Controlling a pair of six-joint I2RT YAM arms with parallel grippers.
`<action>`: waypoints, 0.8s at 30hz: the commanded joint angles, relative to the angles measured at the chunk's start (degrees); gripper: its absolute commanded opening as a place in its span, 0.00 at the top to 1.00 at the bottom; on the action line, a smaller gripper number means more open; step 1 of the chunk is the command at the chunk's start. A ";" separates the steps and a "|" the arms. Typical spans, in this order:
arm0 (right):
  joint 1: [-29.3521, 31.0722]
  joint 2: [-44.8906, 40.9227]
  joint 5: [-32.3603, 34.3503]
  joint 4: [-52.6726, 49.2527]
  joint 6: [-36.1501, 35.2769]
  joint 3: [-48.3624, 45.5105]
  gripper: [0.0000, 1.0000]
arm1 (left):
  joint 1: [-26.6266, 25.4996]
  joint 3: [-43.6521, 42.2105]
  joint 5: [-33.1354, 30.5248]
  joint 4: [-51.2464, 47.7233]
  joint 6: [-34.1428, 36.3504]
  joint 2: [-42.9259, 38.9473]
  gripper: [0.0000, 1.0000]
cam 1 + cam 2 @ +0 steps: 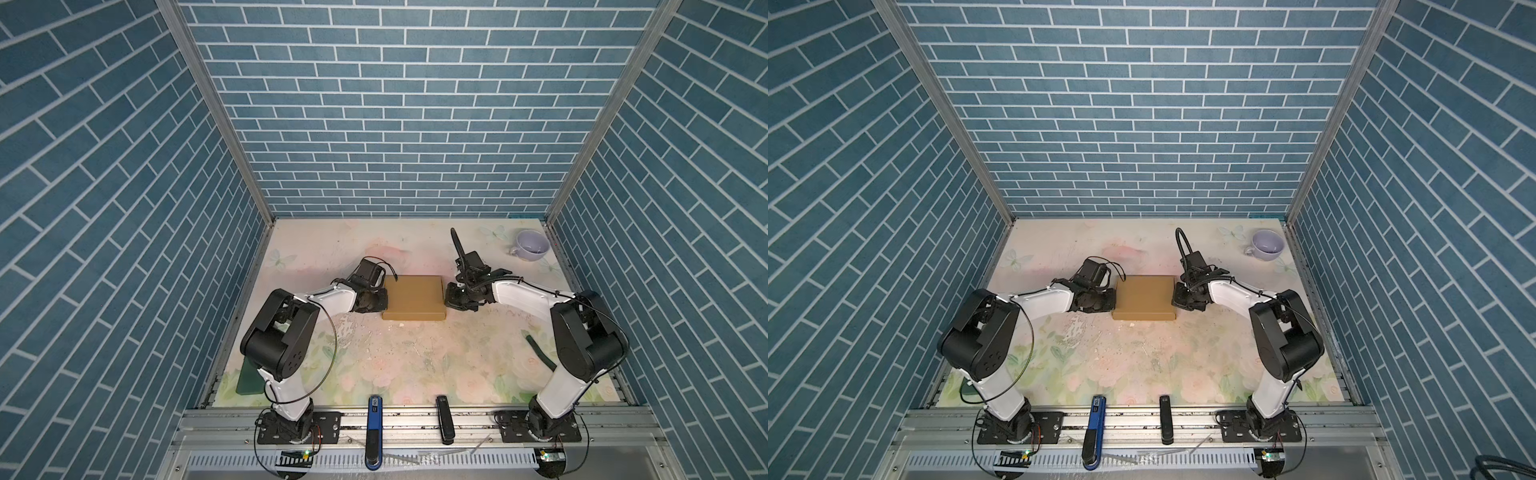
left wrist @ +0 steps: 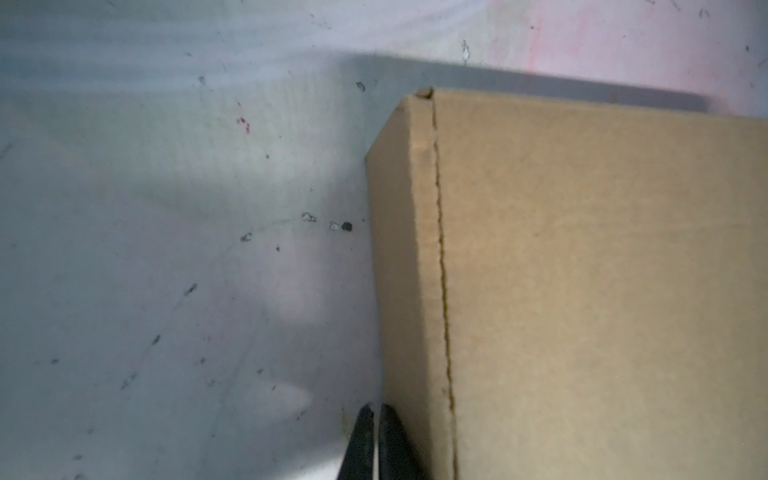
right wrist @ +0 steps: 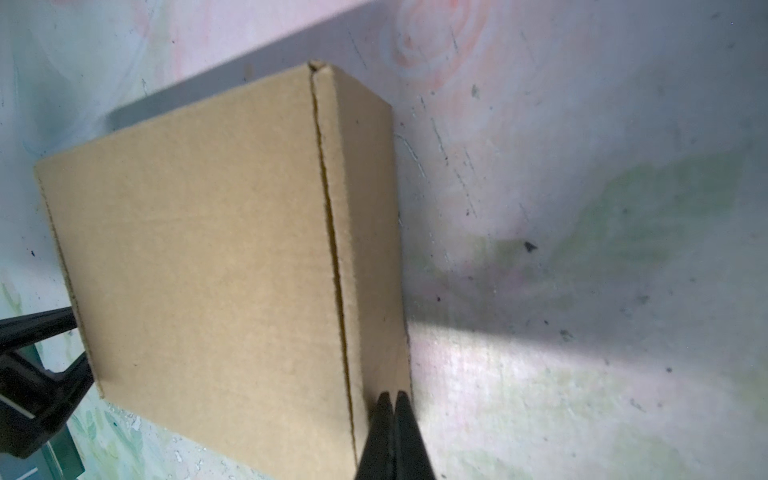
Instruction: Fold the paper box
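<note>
The paper box (image 1: 413,297) (image 1: 1144,297) is seen closed up as a shallow brown carton. It lies flat around the middle of the counter (image 1: 395,365), midway between the left and right edges, with its lid down and a thin seam along each side wall.

The left claw (image 1: 376,300) (image 1: 1106,300) is held low at the box's left side wall. In the left wrist view (image 2: 377,409) its fingers are drawn almost together, only a sliver of light is left between them, and nothing is gripped. The tips are placed just beside the cardboard (image 2: 582,291); whether they touch it cannot be told.

The right claw (image 1: 451,297) (image 1: 1177,298) is set at the opposite side wall. In the right wrist view (image 3: 390,397) its fingers are pressed fully together and empty, with the tips right at the lower edge of the box (image 3: 199,257).

A pale mug (image 1: 530,245) is seen near the far right corner, well apart from the box.
</note>
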 commanded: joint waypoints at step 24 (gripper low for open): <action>0.39 -21.74 13.44 -1.31 -0.95 -10.41 0.23 | 5.39 -1.33 -6.98 -9.98 6.61 -17.89 0.00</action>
